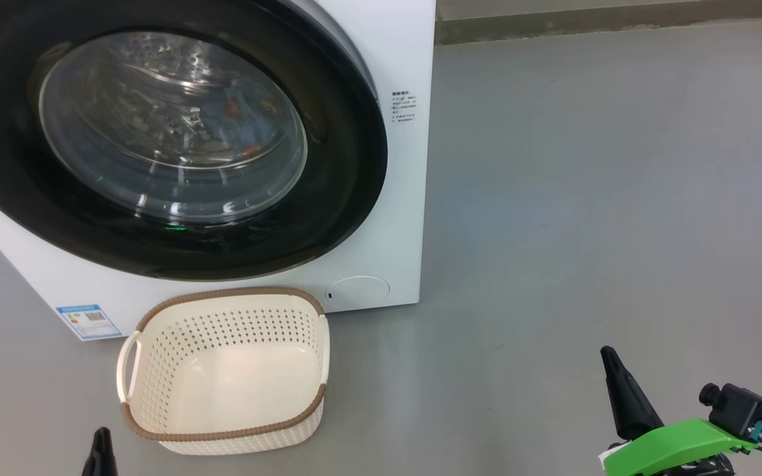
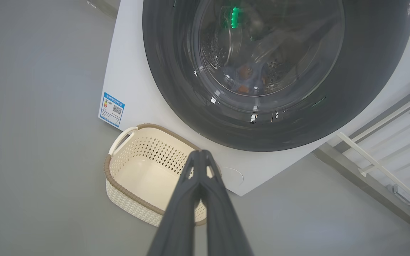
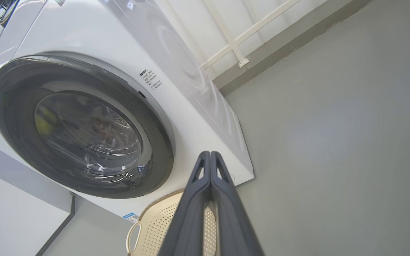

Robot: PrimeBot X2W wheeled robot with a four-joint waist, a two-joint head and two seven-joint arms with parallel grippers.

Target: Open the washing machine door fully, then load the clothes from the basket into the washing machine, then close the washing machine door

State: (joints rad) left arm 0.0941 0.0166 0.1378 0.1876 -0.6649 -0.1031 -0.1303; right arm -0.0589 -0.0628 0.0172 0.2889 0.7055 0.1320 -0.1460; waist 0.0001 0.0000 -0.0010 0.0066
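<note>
The white washing machine [image 1: 394, 53] stands ahead on the left, and its round black door [image 1: 17, 172] lies flat against the front. Through the door's glass window [image 1: 176, 125] I make out blue clothes [image 1: 242, 109] with orange patches inside the drum, also clothes [image 2: 247, 76] in the left wrist view. The cream basket [image 1: 225, 311] with a brown rim sits on the floor below the door with nothing in it. My left gripper [image 2: 200, 153] is shut and holds nothing, low beside the basket. My right gripper [image 3: 210, 153] is shut on nothing too, over bare floor at the lower right.
Grey floor [image 1: 586, 198] stretches wide to the right of the machine. A wall base [image 1: 606, 23] runs along the back. A white railing [image 2: 379, 167] stands beside the machine. A blue label [image 1: 87, 321] and a round white cap [image 1: 358, 289] mark the machine's lower front.
</note>
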